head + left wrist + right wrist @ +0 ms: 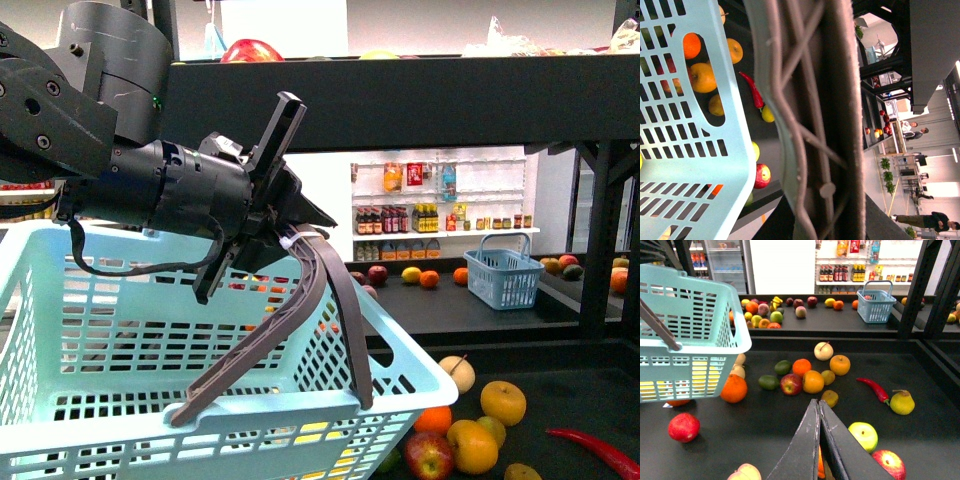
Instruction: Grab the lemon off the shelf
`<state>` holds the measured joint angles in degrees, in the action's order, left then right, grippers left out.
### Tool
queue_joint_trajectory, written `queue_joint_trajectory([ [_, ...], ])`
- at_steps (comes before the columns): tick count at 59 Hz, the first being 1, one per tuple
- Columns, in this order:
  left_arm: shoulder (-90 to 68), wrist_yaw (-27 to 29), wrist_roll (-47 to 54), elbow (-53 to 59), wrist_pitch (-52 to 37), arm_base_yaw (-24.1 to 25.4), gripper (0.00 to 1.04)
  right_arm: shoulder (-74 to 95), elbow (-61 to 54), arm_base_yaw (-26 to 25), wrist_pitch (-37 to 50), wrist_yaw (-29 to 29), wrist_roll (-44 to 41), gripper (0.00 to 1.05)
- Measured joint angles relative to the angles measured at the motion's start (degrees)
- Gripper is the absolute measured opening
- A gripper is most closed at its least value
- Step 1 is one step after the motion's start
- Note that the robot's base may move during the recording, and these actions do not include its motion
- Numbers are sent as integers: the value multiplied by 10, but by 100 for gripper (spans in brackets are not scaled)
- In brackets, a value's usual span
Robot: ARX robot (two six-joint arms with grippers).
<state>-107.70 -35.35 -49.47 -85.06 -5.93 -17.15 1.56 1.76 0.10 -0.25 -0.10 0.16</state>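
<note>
Right wrist view: I record the right gripper (817, 406) with tips pressed together. The lemon (902, 402) lies on the shelf (935, 450) tier, just beside a red chili (872, 389). The left gripper (285, 228) clamps the basket handles (300, 300).

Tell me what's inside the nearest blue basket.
Yellow shapes show low through the slatted basket, seemingly inside; their kind is unclear. Its walls cover the rest.

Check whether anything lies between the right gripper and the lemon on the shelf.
Nothing clearly does. In the right wrist view, bare shelf separates the shut right gripper from the lemon. A red chili lies beside the lemon, and a small brownish fruit sits just beyond the gripper.
</note>
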Motion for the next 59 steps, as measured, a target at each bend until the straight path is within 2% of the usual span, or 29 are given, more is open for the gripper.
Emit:
queue_joint_trajectory([
  [20,0,0,0,0,0,0,10,-12,-9,0,1,1,-1,3],
  [54,0,0,0,0,0,0,10,-12,-9,0,1,1,0,98],
  [59,0,0,0,0,0,0,10,-12,-9,0,1,1,0,97],
])
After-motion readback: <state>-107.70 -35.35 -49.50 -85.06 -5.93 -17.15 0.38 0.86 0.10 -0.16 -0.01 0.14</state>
